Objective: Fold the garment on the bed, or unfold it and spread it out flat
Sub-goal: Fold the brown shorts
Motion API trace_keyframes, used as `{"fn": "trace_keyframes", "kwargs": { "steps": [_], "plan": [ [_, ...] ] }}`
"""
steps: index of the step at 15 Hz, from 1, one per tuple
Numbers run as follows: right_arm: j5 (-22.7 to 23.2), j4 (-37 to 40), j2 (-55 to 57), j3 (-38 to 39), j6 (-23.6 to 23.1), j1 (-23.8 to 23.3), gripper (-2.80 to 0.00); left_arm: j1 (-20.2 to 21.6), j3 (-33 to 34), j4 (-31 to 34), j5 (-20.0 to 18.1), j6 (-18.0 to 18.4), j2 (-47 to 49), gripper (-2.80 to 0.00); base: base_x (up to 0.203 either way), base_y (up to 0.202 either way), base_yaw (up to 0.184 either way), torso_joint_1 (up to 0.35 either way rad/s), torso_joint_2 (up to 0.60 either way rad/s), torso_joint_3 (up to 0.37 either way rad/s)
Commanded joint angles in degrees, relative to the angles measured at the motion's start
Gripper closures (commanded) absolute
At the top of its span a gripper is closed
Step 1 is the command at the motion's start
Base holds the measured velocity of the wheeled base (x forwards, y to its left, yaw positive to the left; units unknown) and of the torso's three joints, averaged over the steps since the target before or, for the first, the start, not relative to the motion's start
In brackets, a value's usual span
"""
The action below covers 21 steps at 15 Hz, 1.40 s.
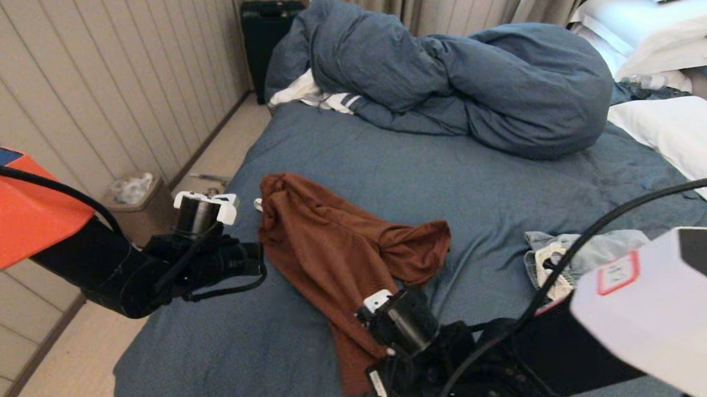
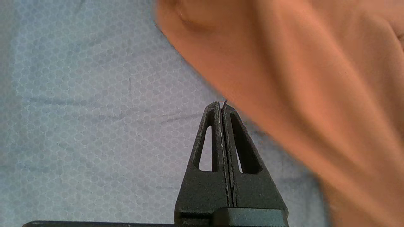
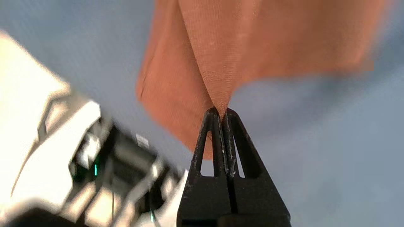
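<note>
Pinching a fold of the rust garment (image 3: 221,56), right gripper (image 3: 222,111) is clamped on its near edge, mid-bed (image 1: 343,155). Left gripper (image 2: 222,105) is closed with nothing held, just beside the garment's left edge. Best lift slowly, keeping one layer, pulling away from the duvet (image 1: 456,77).

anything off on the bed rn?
Brown garment lies crumpled, half-folded on the sheet of the bed. Right gripper is shut on its edge; left gripper is shut beside it, apparently holding nothing. Duvet is bunched at the far side. No damage visible.
</note>
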Motion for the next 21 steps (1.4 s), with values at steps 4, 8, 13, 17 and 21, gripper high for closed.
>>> {"fn": "trace_keyframes", "kwargs": {
  "steps": [4,8,13,17,21],
  "plan": [
    [2.3,5.37,-22.47,15.18,-0.9,-7.67,0.0,0.0,1.32,-0.2,-0.4,0.0,-1.92,0.0,0.0,0.0,0.0,0.0,0.0,0.0],
    [2.65,6.62,-28.14,21.3,-4.02,-16.9,0.0,-3.32,3.58,-0.11,-0.49,0.02,-2.2,0.0,0.0,0.0,0.0,0.0,0.0,0.0],
    [9.27,5.33,-26.58,20.0,-7.68,-25.53,0.0,-15.42,7.51,0.22,-0.09,-1.24,-1.38,0.0,0.0,0.0,0.0,0.0,0.0,0.0],
    [10.22,4.68,-23.67,10.61,-8.1,-25.57,0.0,-18.6,7.74,0.76,0.04,-2.38,-1.72,0.0,0.0,0.0,0.0,0.0,0.0,0.0],
    [10.42,4.86,-16.05,1.47,-7.66,-25.8,0.0,-24.07,9.37,1.62,0.04,-2.04,-0.89,0.0,0.0,0.0,0.0,0.0,0.0,0.0]
  ]
}}
